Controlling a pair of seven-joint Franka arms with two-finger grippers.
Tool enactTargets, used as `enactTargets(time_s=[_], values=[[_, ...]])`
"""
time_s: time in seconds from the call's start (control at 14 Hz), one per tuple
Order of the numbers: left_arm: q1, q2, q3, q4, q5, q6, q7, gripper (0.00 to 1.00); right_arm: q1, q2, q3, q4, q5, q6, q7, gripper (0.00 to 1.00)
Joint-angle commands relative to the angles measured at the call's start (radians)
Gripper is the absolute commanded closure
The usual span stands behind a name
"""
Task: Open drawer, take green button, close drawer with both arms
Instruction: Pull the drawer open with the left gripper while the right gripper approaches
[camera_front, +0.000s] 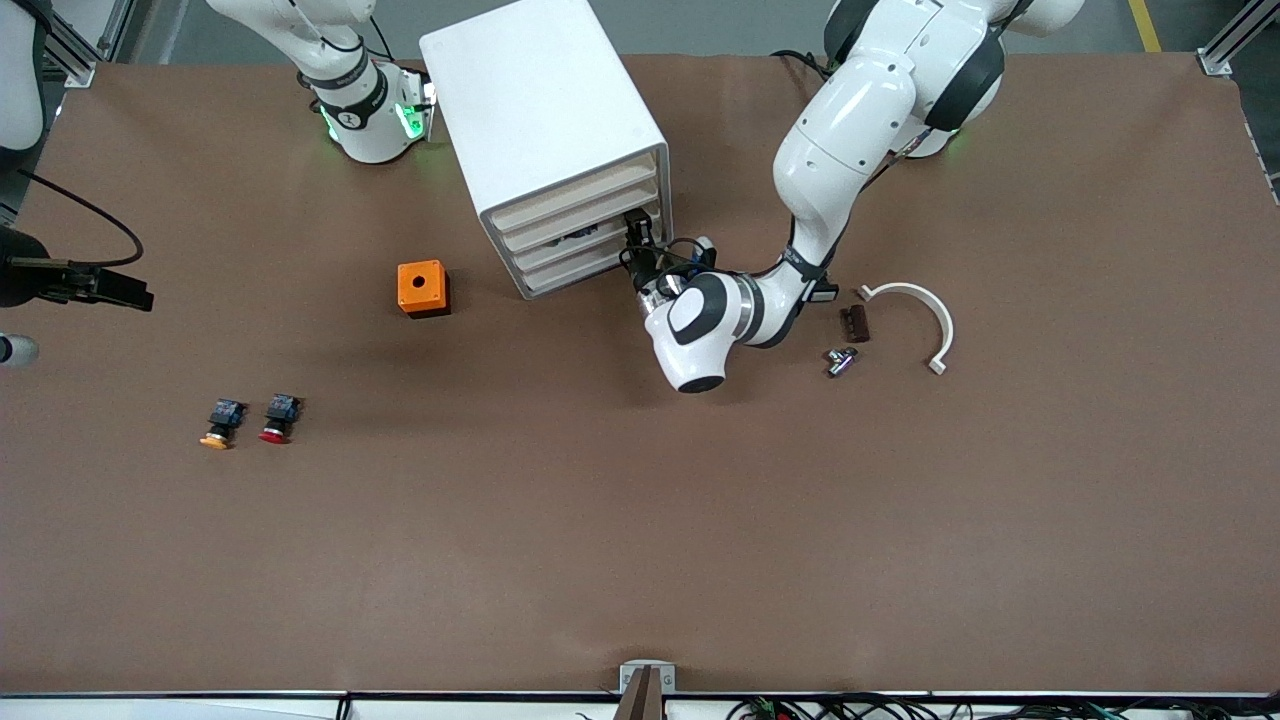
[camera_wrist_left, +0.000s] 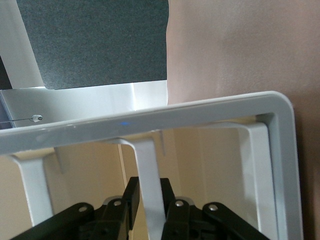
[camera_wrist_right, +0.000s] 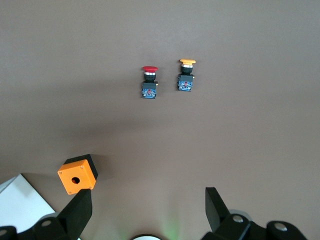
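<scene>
The white cabinet (camera_front: 545, 120) stands between the two arms' bases, its beige drawer fronts facing the front camera. The drawer (camera_front: 575, 238) sits among the middle ones. My left gripper (camera_front: 640, 240) reaches its front at the end toward the left arm. In the left wrist view this gripper (camera_wrist_left: 150, 186) has one black finger on each side of a white upright rib (camera_wrist_left: 148, 165) of the drawer's front, shut on it. The button is hidden. My right gripper (camera_wrist_right: 147, 195) waits high over the table near its base, open and holding nothing.
An orange box (camera_front: 423, 288) with a hole sits beside the cabinet. A red-capped button (camera_front: 278, 418) and a yellow-capped one (camera_front: 220, 424) lie nearer the front camera. A white curved piece (camera_front: 925, 310), a brown block (camera_front: 854, 323) and a metal part (camera_front: 840, 361) lie by the left arm.
</scene>
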Motion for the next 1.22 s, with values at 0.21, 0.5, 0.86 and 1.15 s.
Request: enactTargets(time_s=[0.21,0.5,0.86,1.15], values=[[0.015,0.010,0.004,0.019,-0.020,-0.028,-0.059,0.93,0.037,-0.004,0.005,0.009,0.000,-0.018,0.156,0.00],[0.040,0.018,0.011,0.024,-0.018,-0.017,-0.056,0.93,0.068,-0.004,0.005,0.005,0.000,-0.018,0.184,0.00],[0.118,0.018,0.011,0.028,-0.083,0.024,-0.050,0.91,0.120,-0.004,0.007,0.005,0.003,-0.022,0.319,0.00],[0.175,0.013,0.011,0.031,-0.084,0.064,-0.051,0.90,0.164,-0.006,0.005,0.005,0.060,-0.024,0.498,0.00]])
